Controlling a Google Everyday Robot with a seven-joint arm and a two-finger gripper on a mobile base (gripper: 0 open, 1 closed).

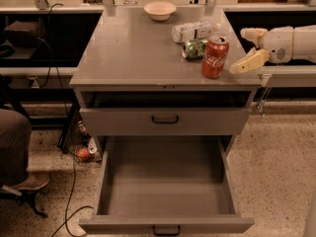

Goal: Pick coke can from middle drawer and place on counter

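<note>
Dim warm light from above catches the gripper (248,48) beside the coke can (215,57).

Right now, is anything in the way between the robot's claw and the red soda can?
Nothing visible. The open gripper hangs beside the coke can without touching it; the can stands upright on the counter, green can and bottle behind it.
</note>
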